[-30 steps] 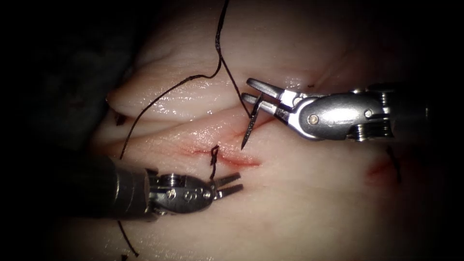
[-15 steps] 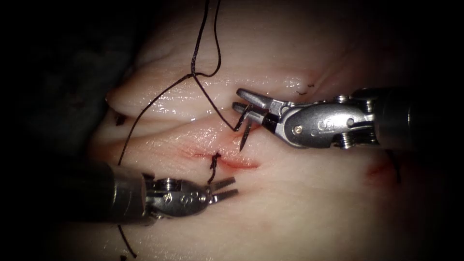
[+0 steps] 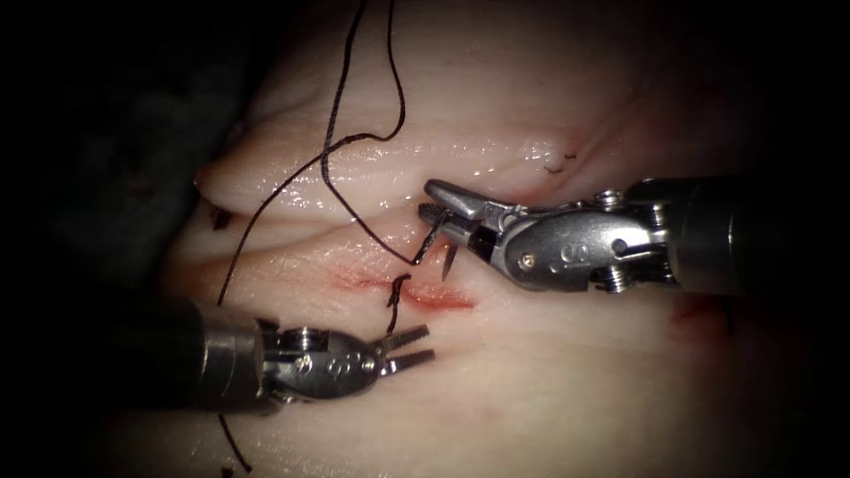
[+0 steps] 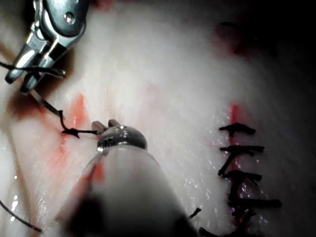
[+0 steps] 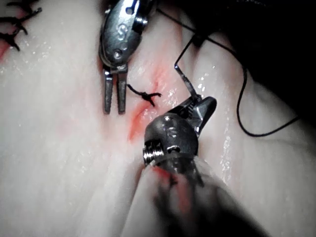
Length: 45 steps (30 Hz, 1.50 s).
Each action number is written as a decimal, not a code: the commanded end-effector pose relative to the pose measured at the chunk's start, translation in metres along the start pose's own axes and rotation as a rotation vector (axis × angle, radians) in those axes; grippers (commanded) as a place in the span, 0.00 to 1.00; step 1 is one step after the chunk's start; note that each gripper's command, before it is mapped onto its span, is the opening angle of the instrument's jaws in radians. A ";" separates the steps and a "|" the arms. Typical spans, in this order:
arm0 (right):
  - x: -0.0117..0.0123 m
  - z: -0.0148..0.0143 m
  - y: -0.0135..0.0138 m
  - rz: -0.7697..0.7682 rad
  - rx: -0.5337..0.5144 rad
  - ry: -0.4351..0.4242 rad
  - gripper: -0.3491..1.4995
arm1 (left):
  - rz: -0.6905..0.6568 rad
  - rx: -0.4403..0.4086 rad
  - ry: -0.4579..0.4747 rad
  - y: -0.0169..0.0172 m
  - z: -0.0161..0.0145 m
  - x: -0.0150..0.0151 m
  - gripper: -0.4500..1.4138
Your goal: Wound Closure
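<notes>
On the tissue (image 3: 549, 372), a short red cut (image 3: 434, 297) carries one knotted stitch (image 3: 395, 289) with a short tail. My right tool (image 3: 431, 209) reaches in from the right and is shut on the curved needle (image 3: 449, 257) near mid-curve. The needle's tip points down, just above the cut's right part; I see no part of it in the tissue. Dark thread (image 3: 332, 155) runs from the needle's other end up and to the left. My left tool (image 3: 421, 346) lies below the cut, left of the needle, jaws slightly open and holding nothing. The right wrist view has the needle (image 5: 184, 80) to the right of the stitch (image 5: 146, 95).
A row of finished dark stitches (image 4: 243, 168) lies on the tissue away from the tools. A thread end (image 3: 232, 443) trails below the left tool's shaft. A fold of tissue (image 3: 292, 181) rises behind the cut. Red fluid (image 3: 695, 314) marks a spot at the right.
My right tool has carried the needle left and down, closer to the cut. The thread loop has swung to the left. The left tool has barely shifted.
</notes>
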<state>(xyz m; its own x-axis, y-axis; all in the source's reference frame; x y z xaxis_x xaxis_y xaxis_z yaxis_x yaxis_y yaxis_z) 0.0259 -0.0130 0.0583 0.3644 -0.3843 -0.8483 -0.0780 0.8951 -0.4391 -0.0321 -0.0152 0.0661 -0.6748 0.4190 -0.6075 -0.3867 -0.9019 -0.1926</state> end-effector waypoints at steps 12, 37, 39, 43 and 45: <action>-0.0002 0.0007 -0.0080 -0.210 -0.030 0.000 0.00 | -0.019 0.000 0.019 0.0001 0.0002 -0.0003 0.34; -0.0033 -0.0001 -0.0103 -0.360 -0.134 -0.095 0.00 | -0.018 -0.005 0.023 -0.0001 -0.0003 -0.0011 0.32; -0.0046 0.0000 -0.0118 -0.337 -0.124 -0.100 0.00 | -0.017 -0.006 0.023 -0.0002 -0.0004 -0.0011 0.31; -0.0065 0.0002 -0.0141 -0.292 -0.105 -0.103 0.00 | -0.017 -0.006 0.023 -0.0002 -0.0004 -0.0012 0.31; -0.0069 0.0002 -0.0146 -0.288 -0.098 -0.104 0.00 | -0.017 -0.006 0.023 -0.0002 -0.0003 -0.0012 0.31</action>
<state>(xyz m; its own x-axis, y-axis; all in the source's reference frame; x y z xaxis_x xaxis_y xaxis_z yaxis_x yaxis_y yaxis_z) 0.0240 -0.0230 0.0699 0.4722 -0.5915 -0.6535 -0.0420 0.7255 -0.6870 -0.0305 -0.0151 0.0661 -0.6534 0.4316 -0.6219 -0.3948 -0.8953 -0.2064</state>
